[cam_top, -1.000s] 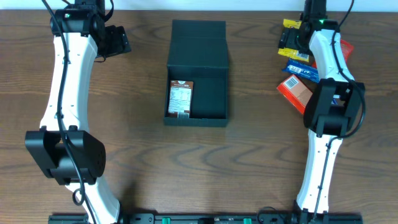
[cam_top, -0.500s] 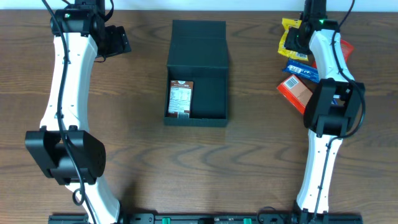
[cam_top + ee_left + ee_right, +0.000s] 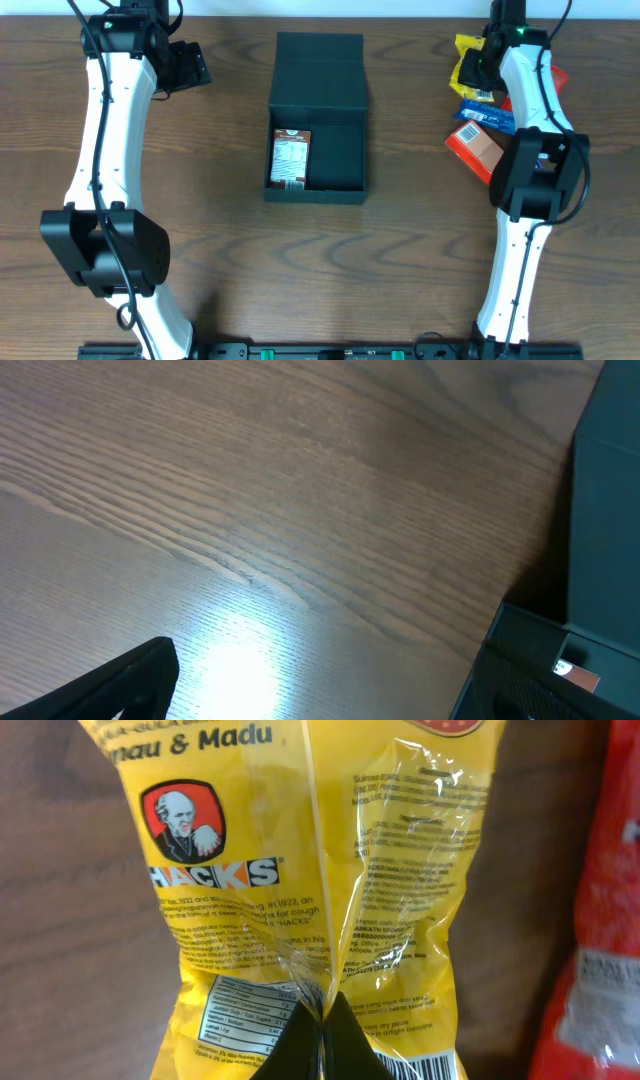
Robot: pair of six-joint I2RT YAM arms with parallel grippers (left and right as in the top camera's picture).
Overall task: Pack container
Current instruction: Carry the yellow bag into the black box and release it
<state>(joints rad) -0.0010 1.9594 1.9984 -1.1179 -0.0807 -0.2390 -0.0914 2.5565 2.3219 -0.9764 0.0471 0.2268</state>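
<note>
Brown wood-grain table [image 3: 400, 260] carries the container [image 3: 340, 155], a dark box at mid-table with its lid [image 3: 320, 75] folded back so it can take snacks. One brown-labelled packet [image 3: 291, 158] lies along its left wall. At far right, the right gripper [image 3: 312, 1038] is clamped on the film of a yellow packet [image 3: 300, 870], apparently to carry it over. A blue packet [image 3: 487, 115] and a red-orange carton [image 3: 473, 147] crowd beside it, partly under the arm. Only bare wood separates pile and box. The left gripper [image 3: 185, 65] hangs at far left; it is spread open.
</note>
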